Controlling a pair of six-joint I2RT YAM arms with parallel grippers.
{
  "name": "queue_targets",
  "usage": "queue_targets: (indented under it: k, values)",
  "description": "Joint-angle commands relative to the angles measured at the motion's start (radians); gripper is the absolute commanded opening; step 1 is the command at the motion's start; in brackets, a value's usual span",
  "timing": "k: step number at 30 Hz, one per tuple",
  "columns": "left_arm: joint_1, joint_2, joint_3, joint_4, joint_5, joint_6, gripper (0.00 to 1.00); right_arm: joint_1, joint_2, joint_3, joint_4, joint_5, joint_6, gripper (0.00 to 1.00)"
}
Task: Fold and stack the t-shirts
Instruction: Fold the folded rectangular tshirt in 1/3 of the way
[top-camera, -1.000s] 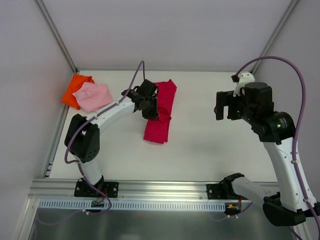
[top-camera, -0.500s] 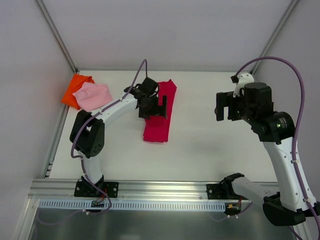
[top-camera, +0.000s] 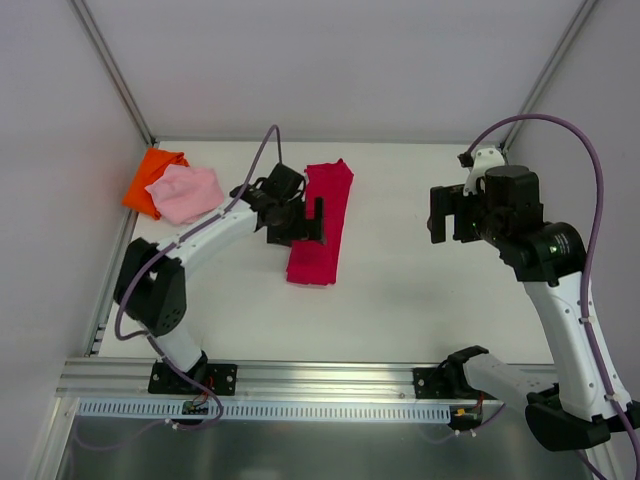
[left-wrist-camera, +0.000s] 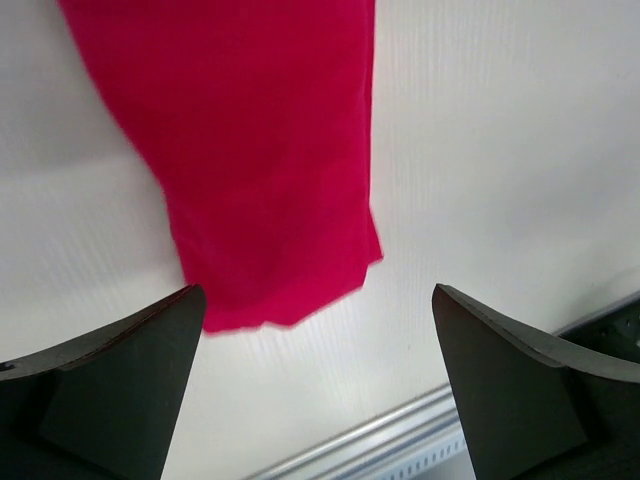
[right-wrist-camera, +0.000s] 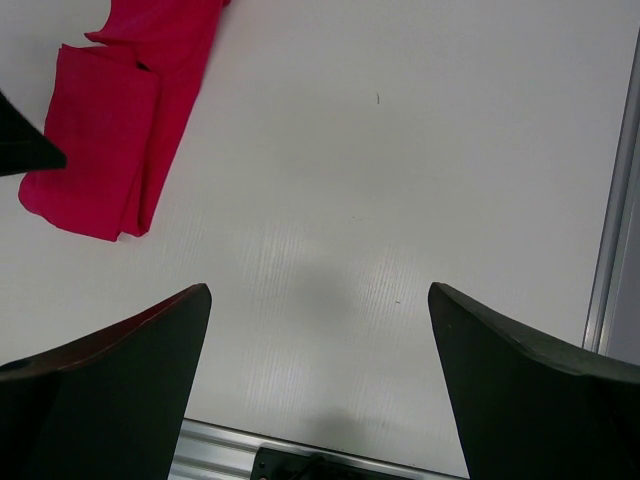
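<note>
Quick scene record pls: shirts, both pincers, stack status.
crimson t-shirt: folded into a long strip, flat on the table, mid-left
pink t-shirt: folded, lying on the orange t-shirt, far-left corner
left pincer: open, empty, above the crimson strip
right pincer: open, empty, above bare table at right
stack: crimson one not yet added

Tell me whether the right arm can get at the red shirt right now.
Probably yes: the open right gripper faces bare table up to the red shirt, and the left gripper sits over the shirt's opposite edge.
</note>
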Motion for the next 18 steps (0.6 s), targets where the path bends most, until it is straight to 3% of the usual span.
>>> queue_targets:
  k: [1, 5, 18]
  values:
    - [0.007, -0.200, -0.161, 0.033, 0.006, -0.065, 0.99, 0.006, -0.009, -0.003, 0.020, -0.013, -0.008, 0.96]
    - [0.009, -0.244, -0.306, 0.070, 0.006, -0.074, 0.99, 0.006, 0.003, -0.015, 0.032, -0.033, -0.009, 0.96]
    - [0.007, -0.271, -0.490, 0.294, 0.035, -0.108, 0.99, 0.006, 0.022, 0.006, 0.031, -0.068, 0.003, 0.96]
